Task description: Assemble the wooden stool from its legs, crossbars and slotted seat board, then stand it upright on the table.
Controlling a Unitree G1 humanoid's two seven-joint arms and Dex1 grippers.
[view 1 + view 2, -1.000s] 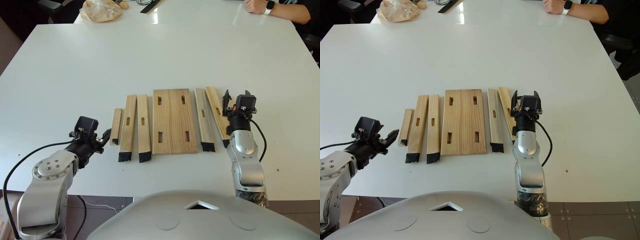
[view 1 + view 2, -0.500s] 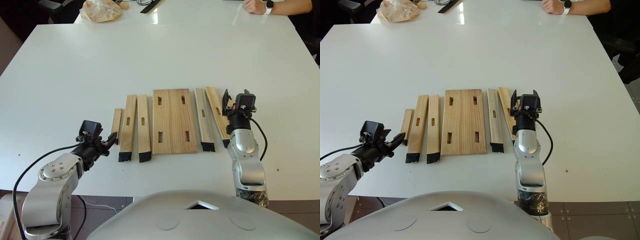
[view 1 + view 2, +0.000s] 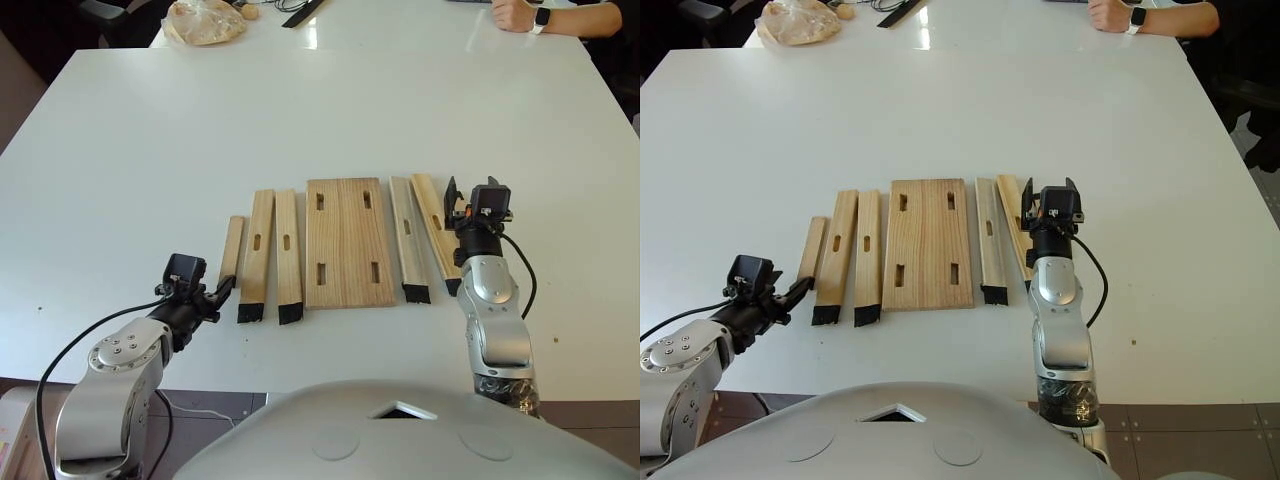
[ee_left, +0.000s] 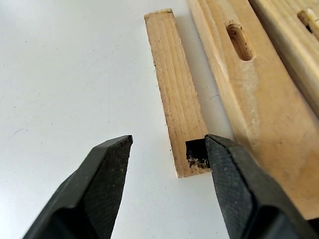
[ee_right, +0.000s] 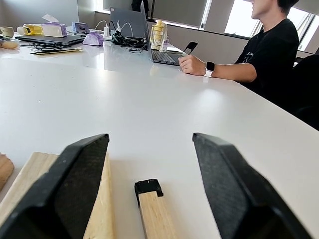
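Your left claw (image 4: 168,140) sits low over the white surface (image 3: 330,110), fingers apart, with the near end of the short crossbar (image 4: 174,94) just ahead between them. Your right claw (image 5: 150,139) is also spread, a narrow black-tipped piece (image 5: 154,209) lying ahead between its fingers. The slotted seat board (image 3: 347,242) lies flat between both claws, two legs (image 3: 272,252) on its left-claw side.

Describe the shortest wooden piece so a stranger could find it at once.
On the white table, find the wide slotted wooden seat board mid-row. At the row's end on the robot's left, by the left end effector, lies a short wooden strip. Unlike the longer black-tipped wooden leg beside it, it has no slot.
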